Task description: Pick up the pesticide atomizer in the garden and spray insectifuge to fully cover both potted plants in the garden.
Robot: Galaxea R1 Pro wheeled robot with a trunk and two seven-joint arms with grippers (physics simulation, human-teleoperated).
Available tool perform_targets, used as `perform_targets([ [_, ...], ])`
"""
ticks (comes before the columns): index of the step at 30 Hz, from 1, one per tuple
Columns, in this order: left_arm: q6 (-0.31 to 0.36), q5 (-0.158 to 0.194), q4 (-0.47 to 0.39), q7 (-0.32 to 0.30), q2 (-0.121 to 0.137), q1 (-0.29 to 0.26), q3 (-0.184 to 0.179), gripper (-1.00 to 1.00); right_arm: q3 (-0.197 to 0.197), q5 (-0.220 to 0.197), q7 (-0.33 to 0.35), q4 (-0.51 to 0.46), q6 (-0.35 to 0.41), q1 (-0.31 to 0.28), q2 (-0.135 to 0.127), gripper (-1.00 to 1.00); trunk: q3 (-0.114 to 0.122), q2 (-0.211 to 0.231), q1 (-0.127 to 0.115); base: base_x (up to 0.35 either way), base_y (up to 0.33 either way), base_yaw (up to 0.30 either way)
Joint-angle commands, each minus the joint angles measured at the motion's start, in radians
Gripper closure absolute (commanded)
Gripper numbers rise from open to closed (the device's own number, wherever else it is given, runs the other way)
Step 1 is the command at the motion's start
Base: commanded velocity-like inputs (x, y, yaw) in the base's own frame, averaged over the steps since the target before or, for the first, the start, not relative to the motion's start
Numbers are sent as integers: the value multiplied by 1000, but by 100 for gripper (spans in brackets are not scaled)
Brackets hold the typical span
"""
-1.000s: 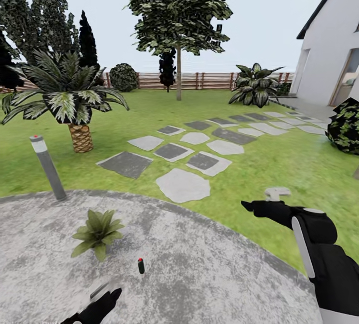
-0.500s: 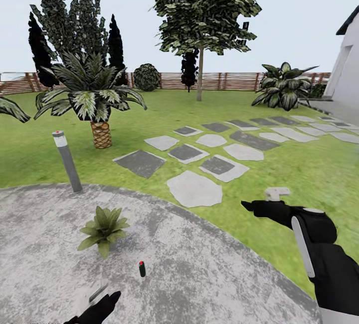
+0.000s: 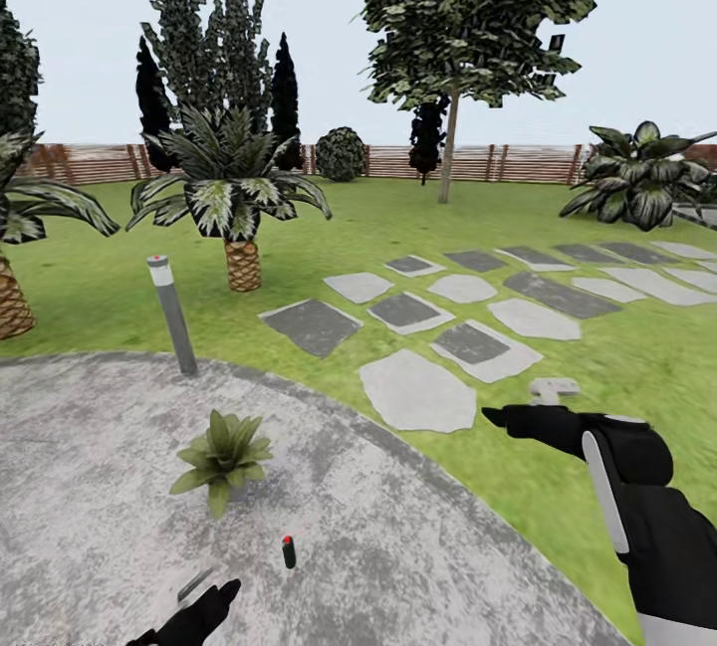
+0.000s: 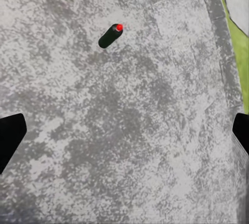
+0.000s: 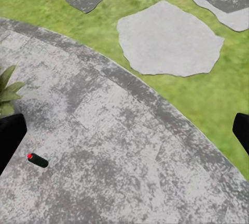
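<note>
One plant [image 3: 221,453] and the atomizer [image 3: 288,552] are now seen further right: camera panned left, nothing grasped. Left gripper [image 4: 124,133] and right gripper [image 5: 124,130] jaws are spread, empty.

Atomizer [image 3: 288,552] label and trigger too small to tell; left tool [image 3: 204,598] edge-cropped.

Grey post [image 3: 172,315] beside palm [image 3: 232,196]; stepping stones [image 3: 416,389] cross grass.

One pesticide atomizer [image 3: 288,552], one potted plant [image 3: 223,447], two palms [image 3: 231,190].
</note>
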Motion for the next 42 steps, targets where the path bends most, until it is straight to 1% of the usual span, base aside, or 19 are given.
perform_targets([
  [1,6,11,-2,7,-1,-1,2,-100,-1,3,5,-1,4,0,0,-100,-1,-1,0,240,-267,272],
  [6,-2,14,-6,7,-1,4,2,-100,0,2,5,-1,4,0,0,-100,-1,-1,0,240,-267,266],
  [10,-43,15,-9,2,-1,14,2,-100,1,2,6,-1,4,0,0,-100,-1,-1,0,240,-267,263],
  [12,-48,16,-16,2,-1,16,2,-100,1,1,7,-1,4,0,0,-100,-1,-1,0,240,-267,263],
  [16,-51,15,-66,3,-4,42,3,-100,1,1,7,-1,4,0,0,-100,-1,-1,0,240,-267,264],
  [20,-53,14,-89,6,-8,53,2,-100,2,1,7,-1,4,0,0,-100,-1,-1,0,240,-267,264],
  [23,-55,15,-96,26,-10,57,2,-100,1,1,7,-1,4,0,0,-100,-1,-1,0,240,-267,265],
  [24,-56,16,-101,49,-13,59,1,-100,1,1,7,-1,4,0,0,-100,-1,-1,0,240,-267,265],
  [33,-58,16,-105,63,-14,59,-1,-100,2,1,8,-1,4,1,0,-100,-1,-1,0,192,-286,283],
  [35,-59,11,-110,66,-22,59,-10,-100,2,1,8,-1,4,1,0,-100,-1,-1,0,-21,-321,294],
  [37,-59,6,-125,82,-32,59,-33,-100,2,1,8,-1,4,1,0,-100,-1,-1,0,-81,-324,294],
  [42,-59,6,-141,114,-38,59,-47,-100,1,1,8,-1,4,1,0,-100,-1,-1,0,-105,-326,294],
])
